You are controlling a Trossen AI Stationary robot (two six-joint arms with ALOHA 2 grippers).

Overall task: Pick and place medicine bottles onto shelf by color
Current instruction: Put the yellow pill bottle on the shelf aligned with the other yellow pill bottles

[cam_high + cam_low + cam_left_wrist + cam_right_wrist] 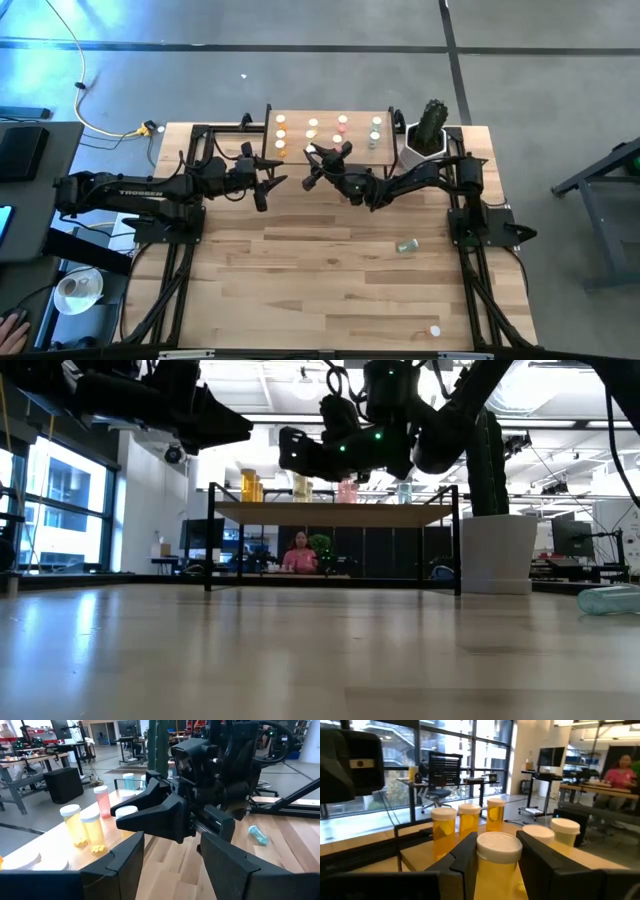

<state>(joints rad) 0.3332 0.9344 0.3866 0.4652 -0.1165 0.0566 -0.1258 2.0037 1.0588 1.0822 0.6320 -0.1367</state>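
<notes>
Beyond the table, an open workshop with desks and tall windows was seen; the wooden tabletop carried the shelf at its far edge. A yellow bottle, white-capped and translucent, was held between the fingers of the right gripper, jaws narrowed on its body just below the cap, above the near edge of the shelf. The bottle was judged light, rigid and smooth-walled, hence liable to slip or twist; a hold across the body under the cap was judged soundest, with a gentle squeeze. Other medicine bottles were stood upright in colour columns on the shelf: orange at left, then yellow, pink and green. One green bottle was left lying on its side on the tabletop, right of centre, and was judged likely to roll. The left gripper was held part-open and empty, just left of the right gripper.
</notes>
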